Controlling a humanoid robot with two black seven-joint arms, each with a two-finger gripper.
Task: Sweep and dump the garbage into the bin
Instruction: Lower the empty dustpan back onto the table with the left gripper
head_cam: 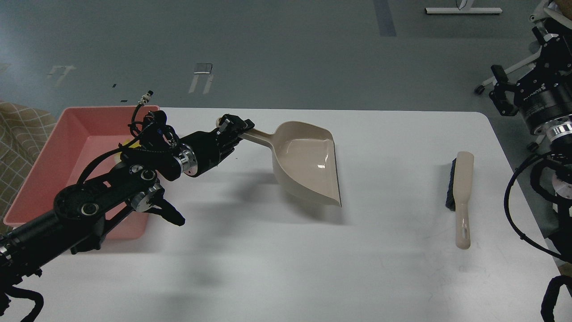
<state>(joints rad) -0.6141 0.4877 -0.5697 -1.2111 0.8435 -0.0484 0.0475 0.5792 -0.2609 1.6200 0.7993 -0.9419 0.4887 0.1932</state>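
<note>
Pink bin left of left fingers, gripping dustpan handle.

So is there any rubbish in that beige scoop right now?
No, the dustpan, held by its handle in the left gripper, shows only bare, shiny beige plastic inside.

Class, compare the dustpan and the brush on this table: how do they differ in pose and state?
The dustpan is held by its handle in the left gripper; the brush lies free on the table, ungripped. The dustpan's handle points left, the brush's toward the camera. Both are beige plastic.
</note>
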